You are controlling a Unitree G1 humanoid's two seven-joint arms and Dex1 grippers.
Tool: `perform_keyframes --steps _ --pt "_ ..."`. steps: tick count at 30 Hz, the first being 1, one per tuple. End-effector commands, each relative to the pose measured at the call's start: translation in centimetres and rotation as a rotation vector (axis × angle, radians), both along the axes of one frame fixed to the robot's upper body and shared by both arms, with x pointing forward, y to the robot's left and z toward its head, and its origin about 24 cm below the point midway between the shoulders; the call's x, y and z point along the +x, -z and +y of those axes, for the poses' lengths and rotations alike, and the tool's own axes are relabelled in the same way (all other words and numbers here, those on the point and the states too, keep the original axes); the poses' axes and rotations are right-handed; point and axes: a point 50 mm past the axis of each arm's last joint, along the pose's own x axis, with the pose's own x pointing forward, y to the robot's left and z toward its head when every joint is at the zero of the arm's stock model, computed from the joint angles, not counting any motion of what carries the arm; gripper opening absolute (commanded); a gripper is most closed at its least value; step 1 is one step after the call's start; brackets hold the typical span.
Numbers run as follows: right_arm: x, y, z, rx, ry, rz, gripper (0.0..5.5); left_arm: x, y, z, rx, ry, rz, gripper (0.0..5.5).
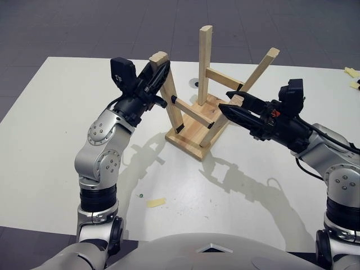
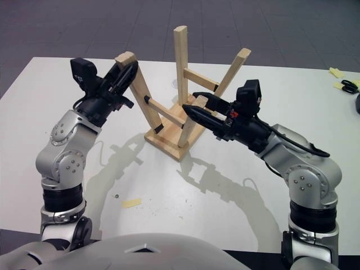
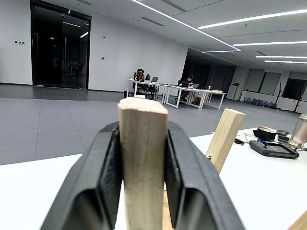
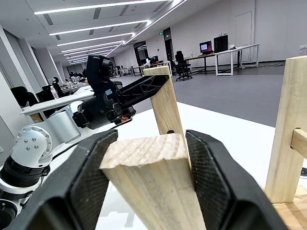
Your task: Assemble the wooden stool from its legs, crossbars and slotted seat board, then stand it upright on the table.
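Note:
The wooden stool (image 1: 191, 140) stands upside down at mid-table, its seat board on the white table (image 1: 56, 140) and its legs pointing up, joined by crossbars (image 1: 193, 112). My left gripper (image 1: 161, 64) is shut on the top end of the near-left leg (image 1: 170, 95); the left wrist view shows that leg (image 3: 143, 158) clamped between the black fingers (image 3: 103, 182). My right gripper (image 1: 233, 104) is shut on the top end of the near-right leg (image 4: 153, 177), with pads on both sides. The right wrist view also shows the left gripper (image 4: 144, 88) on its leg.
A yellow tape scrap (image 1: 156, 202) lies on the table near me. More yellow scraps (image 1: 351, 72) and scissors (image 2: 350, 85) lie at the far right edge. A dark device (image 3: 273, 147) and a clear jar (image 3: 300, 129) stand off to the side.

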Motion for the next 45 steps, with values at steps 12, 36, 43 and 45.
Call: perform_keyframes --steps 12,36,43,45 --pt "0.0 0.9 0.2 -0.026 0.001 0.045 2.39 -2.3 5.6 0.1 0.185 0.034 0.188 1.03" --pt "0.1 1.2 0.6 -0.021 0.000 0.046 2.37 0.1 -0.6 -2.1 0.118 0.017 -0.058 1.03" --pt "0.1 1.2 0.7 -0.016 -0.006 0.047 2.35 0.4 -0.5 -1.9 0.060 0.007 -0.059 1.03" --pt "0.1 1.3 0.7 -0.015 -0.008 0.049 2.35 0.7 -0.4 -1.7 0.053 0.001 -0.061 1.03"
